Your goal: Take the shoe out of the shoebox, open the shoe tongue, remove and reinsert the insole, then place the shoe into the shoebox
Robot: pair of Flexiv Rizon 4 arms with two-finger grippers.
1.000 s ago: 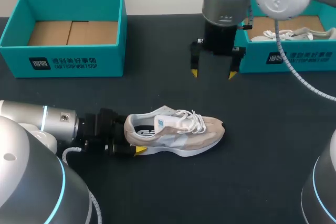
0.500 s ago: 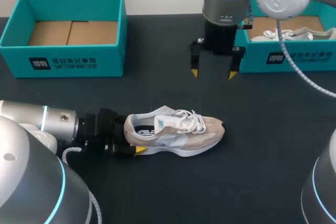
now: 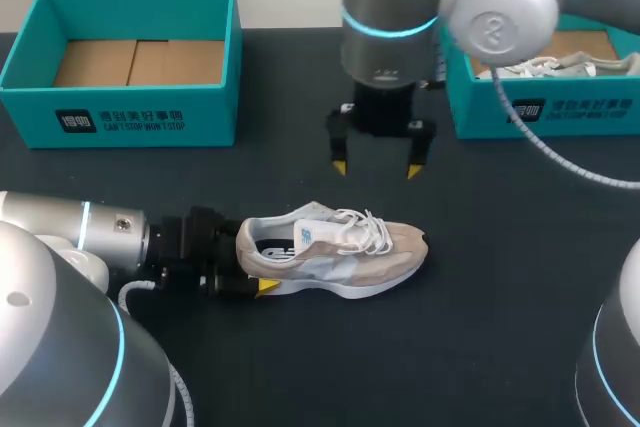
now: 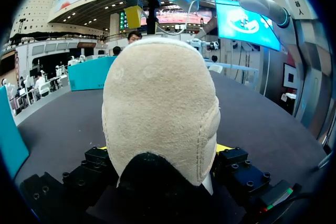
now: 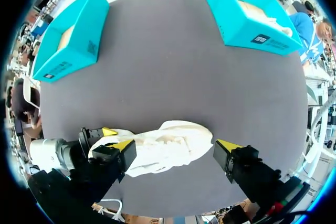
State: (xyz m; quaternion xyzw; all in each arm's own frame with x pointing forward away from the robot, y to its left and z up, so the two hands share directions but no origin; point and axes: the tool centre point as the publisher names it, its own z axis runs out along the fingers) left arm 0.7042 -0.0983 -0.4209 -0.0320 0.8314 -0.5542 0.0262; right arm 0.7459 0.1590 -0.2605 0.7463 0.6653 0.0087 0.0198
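We are working over a dark table (image 3: 520,277). At its far left the left box (image 3: 130,117) is standing empty. At the far right the right box (image 3: 560,107) is holding another pale shoe (image 3: 540,65).

The shoe (image 3: 340,252) is lying out on the table in the middle, upright on its sole with its toe to the right, so we are judging the first step done. Our left gripper (image 3: 252,262) is lying low on the table, pinching the heel from both sides. Our right gripper (image 3: 376,167) is hanging above the table near the shoe's far side, fingers spread wide and holding nothing.

The laces (image 3: 365,227) are lying across the tongue, which is looking closed to us; the insole we can see inside the shoe. So opening the tongue, pulling out and refitting the insole, and boxing the shoe are all waiting.
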